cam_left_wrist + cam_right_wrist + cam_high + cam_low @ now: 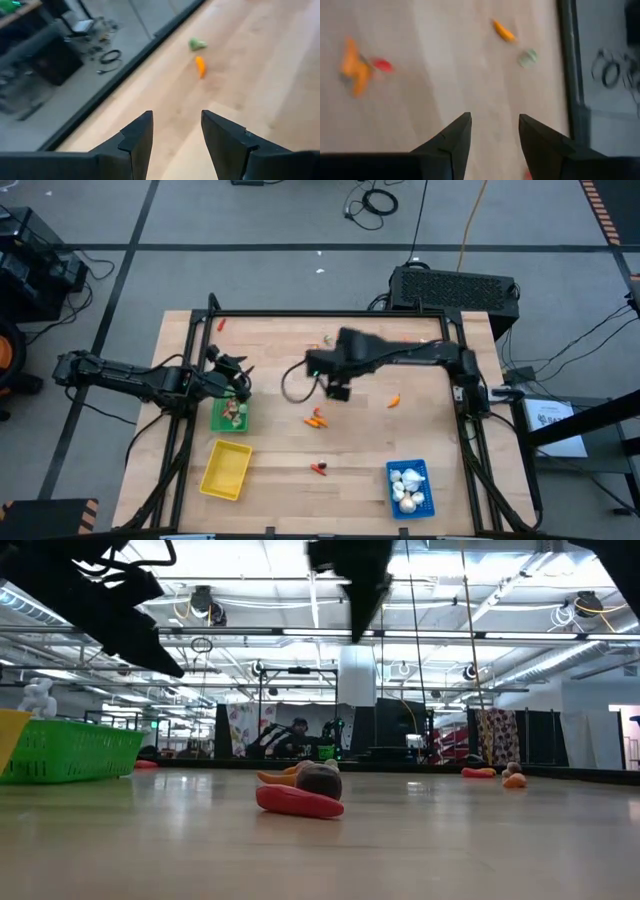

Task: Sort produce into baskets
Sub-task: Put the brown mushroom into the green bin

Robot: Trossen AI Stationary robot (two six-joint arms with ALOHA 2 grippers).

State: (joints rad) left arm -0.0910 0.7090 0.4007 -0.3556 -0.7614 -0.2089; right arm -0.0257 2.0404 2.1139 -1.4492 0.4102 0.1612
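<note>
Your right gripper [491, 137] hangs with jaws spread and empty; lower them astride the orange piece [317, 418], probably a carrot, ahead.

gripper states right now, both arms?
Left gripper: open, holding nothing, above the green basket.
Right gripper: open, holding nothing, over the table's middle.

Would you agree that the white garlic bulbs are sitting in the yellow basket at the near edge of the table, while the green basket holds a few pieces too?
Not quite: the garlic bulbs sit in the blue basket, as the high view shows. The yellow basket looks empty. The green basket does hold a few pieces.
</note>
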